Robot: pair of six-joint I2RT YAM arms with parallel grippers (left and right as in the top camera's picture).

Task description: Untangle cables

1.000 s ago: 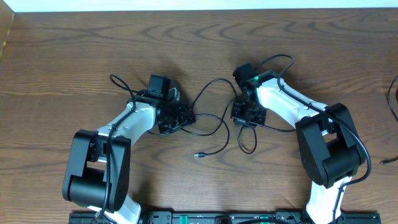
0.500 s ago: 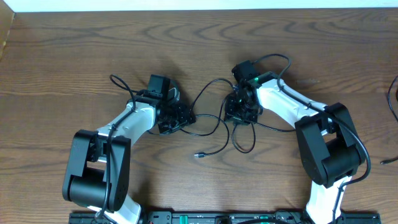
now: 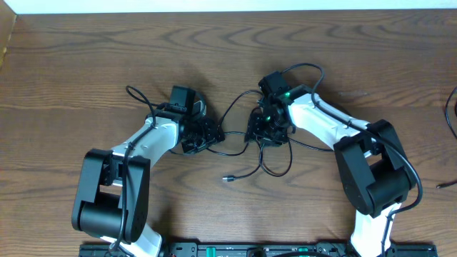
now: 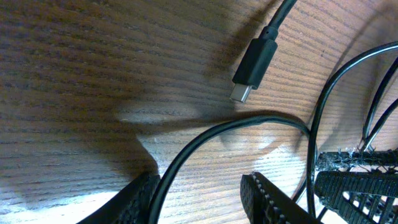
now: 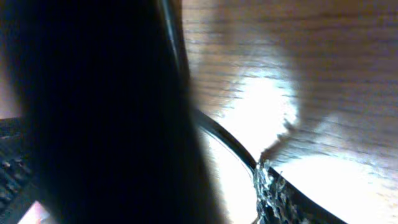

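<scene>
Thin black cables (image 4: 256, 57) loosely looped; left fingers (image 4: 267, 199) spread around one; right fingers (image 5: 277, 202): cannot tell.

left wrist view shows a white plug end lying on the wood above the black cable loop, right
Not quite. The plug end is black with a small metal tip, not white. The rest holds: it lies on the wood table above the black cable loop, as the left wrist view shows.
</scene>
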